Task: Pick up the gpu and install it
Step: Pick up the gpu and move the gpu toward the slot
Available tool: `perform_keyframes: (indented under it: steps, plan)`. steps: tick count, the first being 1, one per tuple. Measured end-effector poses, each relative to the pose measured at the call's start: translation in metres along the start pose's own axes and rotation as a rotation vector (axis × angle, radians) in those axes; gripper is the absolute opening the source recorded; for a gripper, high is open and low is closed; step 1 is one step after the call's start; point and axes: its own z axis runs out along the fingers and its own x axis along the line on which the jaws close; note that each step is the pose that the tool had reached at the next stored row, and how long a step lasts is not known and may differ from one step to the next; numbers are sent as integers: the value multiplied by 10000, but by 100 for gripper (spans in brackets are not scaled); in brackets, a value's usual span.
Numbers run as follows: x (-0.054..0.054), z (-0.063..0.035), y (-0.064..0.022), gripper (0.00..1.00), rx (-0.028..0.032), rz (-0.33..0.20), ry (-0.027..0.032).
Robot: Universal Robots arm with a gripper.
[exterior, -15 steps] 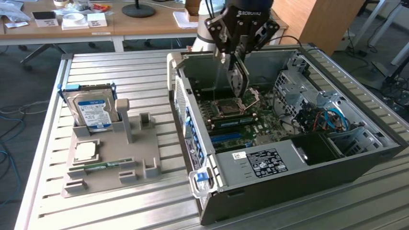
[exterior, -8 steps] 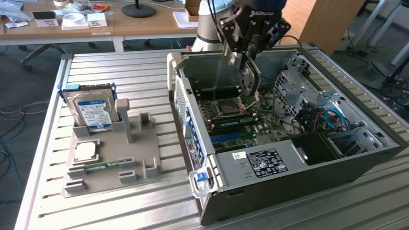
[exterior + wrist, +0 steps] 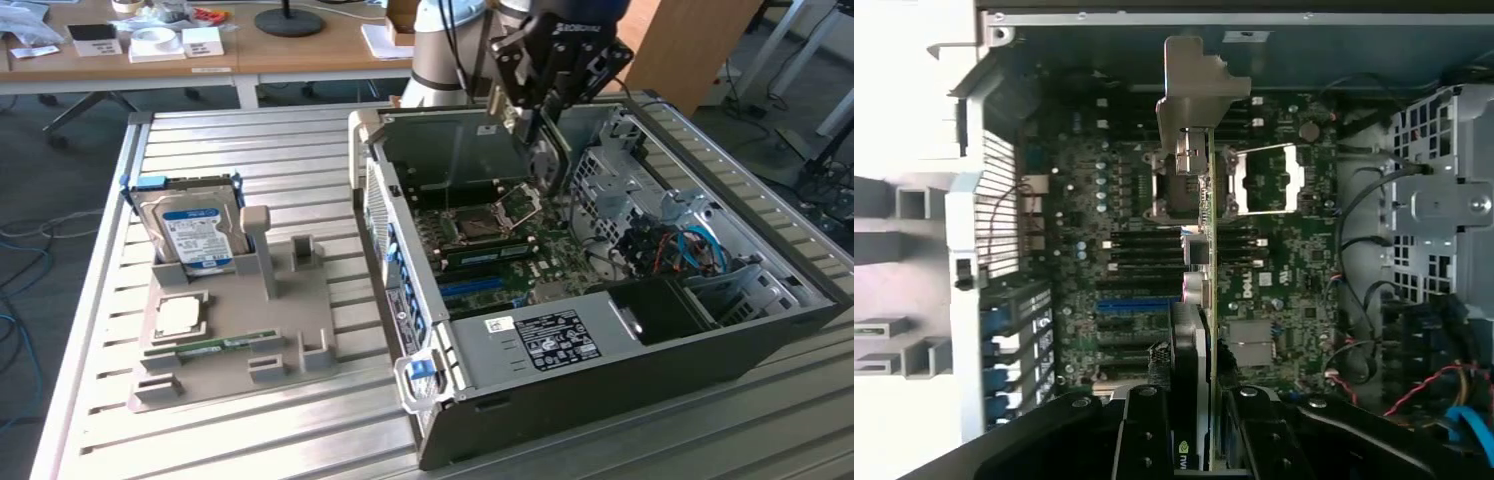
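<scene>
- I am watching the gripper [image 3: 553,95] pinching the gpu [image 3: 1200,300] between its fingers.
- The card is hanging edge-on above the motherboard [image 3: 1084,200] inside the open computer case [image 3: 601,360], with its silver bracket [image 3: 1189,90] pointing toward the case wall.

- Gpu [image 3: 1194,345]: black face, thin green edge, silver bracket.
- Claw [image 3: 1199,440]: black.
- Motherboard [image 3: 514,255]: dark green with black and blue slots.
- Case [image 3: 747,335]: grey.
- Hard drive [image 3: 191,235]: silver with a blue-and-white label.
- Holder [image 3: 234,375]: beige-grey.
- Table [image 3: 267,140]: silver, ribbed in stripes.
</scene>
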Motion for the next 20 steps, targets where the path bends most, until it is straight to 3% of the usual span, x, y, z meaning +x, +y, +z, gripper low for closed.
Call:
perform_keyframes:
  steps: [11,20]
  plan:
    - [-447,11,21,27,-21,0,1]
    - [-703,17,33,27,-27,0,2]
